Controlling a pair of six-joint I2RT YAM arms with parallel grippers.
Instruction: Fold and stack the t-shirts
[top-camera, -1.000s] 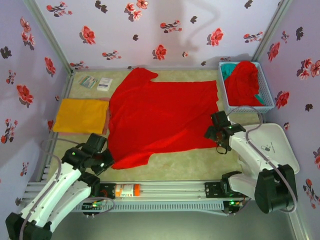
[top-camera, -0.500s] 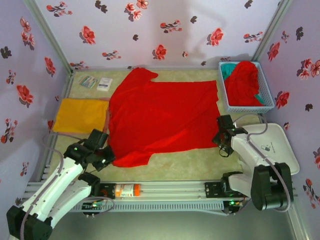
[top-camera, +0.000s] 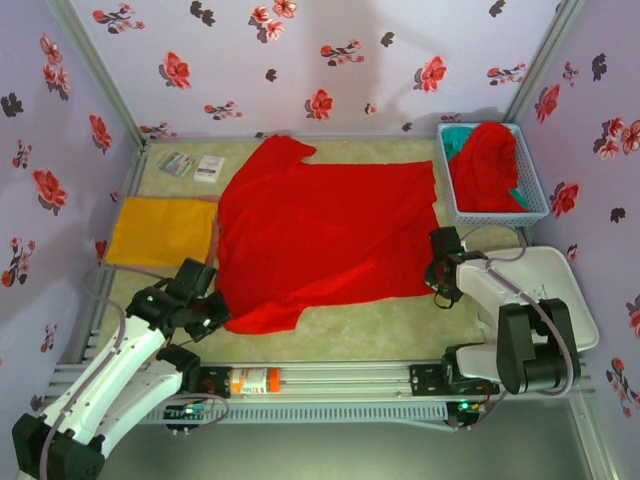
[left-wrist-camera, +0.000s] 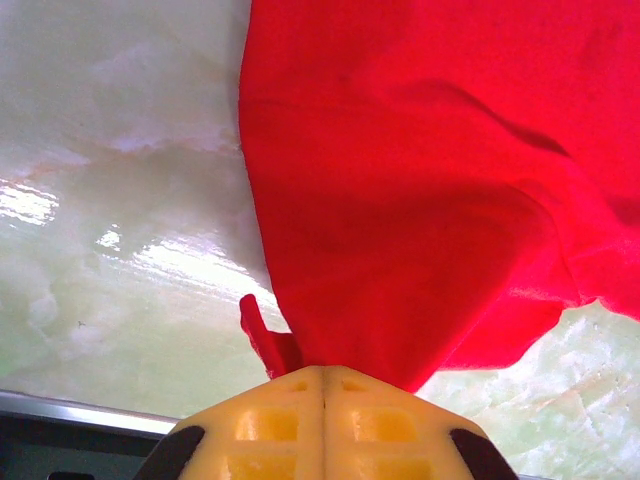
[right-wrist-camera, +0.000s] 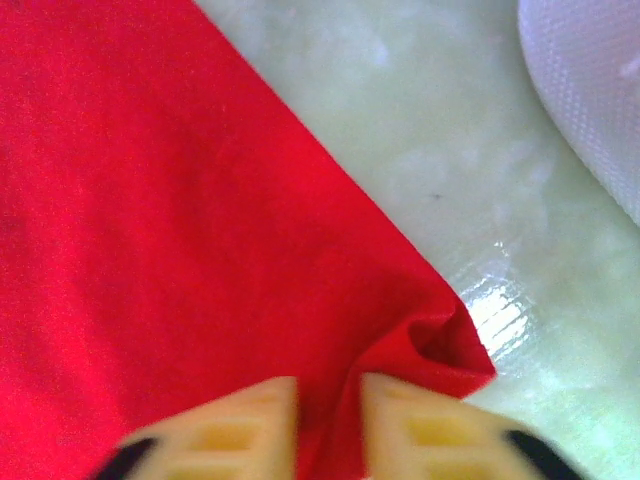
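So the left gripper has its fingers clamped tight on the big red cloth t-shirt, lower left; the right gripper fingers are narrow, pinching its lower-right corner.

The right end effector, spread wide a second ago at the hem of the red t-shirt, has closed its fingers on the corner. The cloth now puckers into a small fold between them and just to their right.
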